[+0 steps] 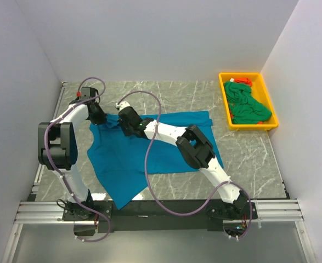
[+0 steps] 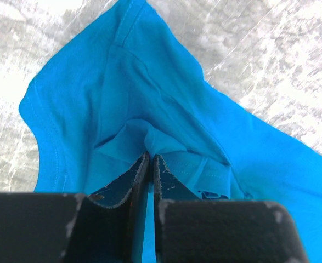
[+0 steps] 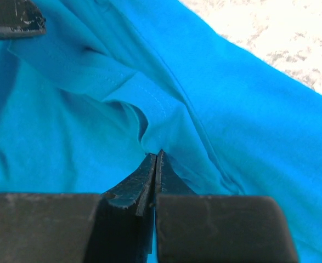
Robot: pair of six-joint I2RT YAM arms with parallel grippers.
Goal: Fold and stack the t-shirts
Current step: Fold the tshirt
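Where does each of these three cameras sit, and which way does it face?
Top external: above and behind the robot, looking down on the table; left arm and right arm show.
Left wrist: on the left arm, facing the teal-blue t-shirt; the left gripper, shut on it, shows.
Right wrist: likewise; right gripper shut on it.
Shared: all see that t-shirt.

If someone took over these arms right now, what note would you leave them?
Left gripper: shut on the teal shirt, at its far-left edge.
Right gripper: shut on the same shirt, close beside.
Green shirt and red piece: crumpled in the bin, far right.
Done: nothing folded yet.
To do: fold all, then stack.
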